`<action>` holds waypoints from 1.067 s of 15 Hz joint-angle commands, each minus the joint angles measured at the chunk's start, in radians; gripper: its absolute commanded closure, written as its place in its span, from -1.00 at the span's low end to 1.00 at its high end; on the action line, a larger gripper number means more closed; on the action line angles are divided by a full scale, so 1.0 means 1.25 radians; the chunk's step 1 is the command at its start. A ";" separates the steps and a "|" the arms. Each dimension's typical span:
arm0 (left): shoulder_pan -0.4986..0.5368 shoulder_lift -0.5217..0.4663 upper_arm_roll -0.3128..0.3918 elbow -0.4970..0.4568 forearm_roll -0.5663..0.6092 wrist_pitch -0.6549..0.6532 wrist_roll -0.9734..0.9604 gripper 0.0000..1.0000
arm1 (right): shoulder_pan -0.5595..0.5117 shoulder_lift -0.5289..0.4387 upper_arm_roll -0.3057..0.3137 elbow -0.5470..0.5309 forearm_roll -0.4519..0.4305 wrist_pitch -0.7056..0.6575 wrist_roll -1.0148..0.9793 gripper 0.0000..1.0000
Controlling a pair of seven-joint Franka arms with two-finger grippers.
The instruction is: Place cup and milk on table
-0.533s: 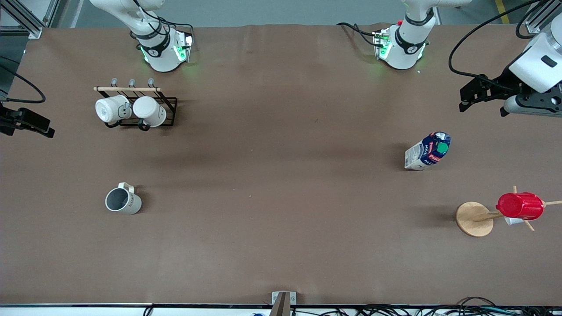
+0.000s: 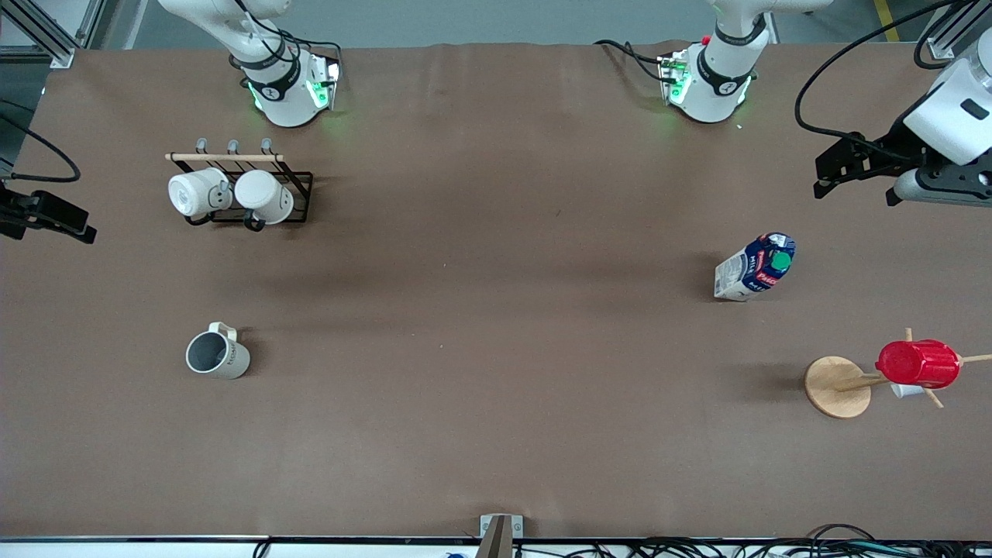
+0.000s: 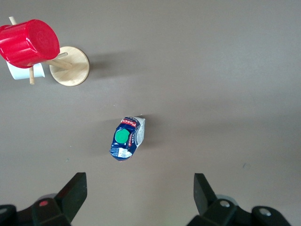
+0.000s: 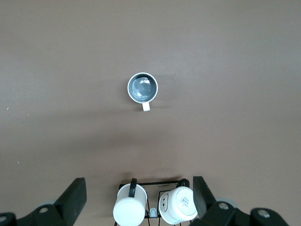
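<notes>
Nearest the front camera we see the wooden mug tree (image 2: 835,386) at the left arm's end of the table (image 2: 496,434), with a red ribbed cup (image 2: 918,363) hung on one peg and a small white thing partly hidden under it. Level with it at the right arm's end, the cup (image 2: 217,355) stands upright on the table, grey inside showing, handle turned toward the robot bases. Farther from the camera, the milk (image 2: 756,267) carton stands upright on the table, green cap up, well apart from the mug tree. Farther still, at the right arm's end, a black wire rack (image 2: 244,190) holds two white mugs (image 2: 230,194) side by side. The left gripper (image 2: 841,167) hangs in the air over the table, fingers (image 3: 75,193) spread wide, holding nothing. The right gripper (image 4: 138,195) hovers above the table near the rack, also released and empty, fingers wide apart in its wrist view.
</notes>
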 commanded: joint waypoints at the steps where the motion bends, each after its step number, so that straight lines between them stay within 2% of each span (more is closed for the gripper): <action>1: 0.005 -0.001 0.007 0.003 -0.015 0.000 0.009 -1.00 | 0.004 -0.013 -0.004 -0.014 -0.010 0.011 -0.006 -1.00; 3: 0.004 0.002 0.007 0.002 -0.012 0.000 0.009 -1.00 | -0.004 0.017 -0.004 -0.013 0.000 0.033 -0.007 -1.00; 5: 0.001 0.005 0.007 -0.007 -0.006 0.002 0.009 -1.00 | -0.004 0.045 -0.004 -0.019 0.006 0.099 -0.013 -1.00; 7: 0.005 0.004 0.009 -0.035 -0.006 0.020 0.009 -1.00 | -0.015 0.097 -0.009 -0.020 0.008 0.134 -0.096 -1.00; 11: 0.009 -0.002 0.040 -0.158 -0.009 0.142 0.010 -1.00 | -0.032 0.234 -0.059 -0.027 0.106 0.192 -0.157 -1.00; 13: 0.007 -0.006 0.044 -0.244 -0.007 0.222 0.015 -1.00 | -0.031 0.282 -0.059 -0.050 0.108 0.252 -0.198 -1.00; 16: 0.009 0.000 0.045 -0.333 -0.007 0.313 0.064 -1.00 | -0.017 0.287 -0.061 -0.172 0.105 0.431 -0.205 -1.00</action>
